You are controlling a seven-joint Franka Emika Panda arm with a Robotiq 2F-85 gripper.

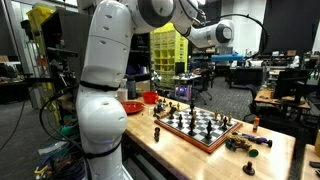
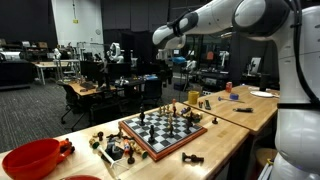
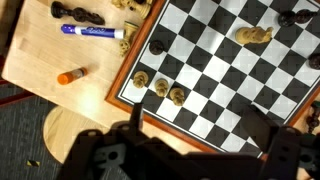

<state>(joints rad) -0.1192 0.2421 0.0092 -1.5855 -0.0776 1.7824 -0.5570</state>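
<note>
A chessboard (image 1: 200, 126) with dark and light pieces lies on a wooden table (image 1: 270, 160); it also shows in the other exterior view (image 2: 160, 130). My gripper (image 2: 168, 50) hangs high above the board, open and empty. In the wrist view its two dark fingers frame the board's near edge, and the gripper (image 3: 200, 122) touches nothing. Three light pieces (image 3: 160, 87) stand near the board's (image 3: 215, 70) edge below it. A dark piece (image 3: 158, 45) and another light piece (image 3: 252, 36) stand farther in.
A blue marker (image 3: 95, 31), an orange cap (image 3: 70, 76) and dark pieces (image 3: 75, 13) lie on the table beside the board. A red bowl (image 2: 30, 158) and loose pieces (image 2: 110, 148) sit at one end. Lab desks and equipment stand behind.
</note>
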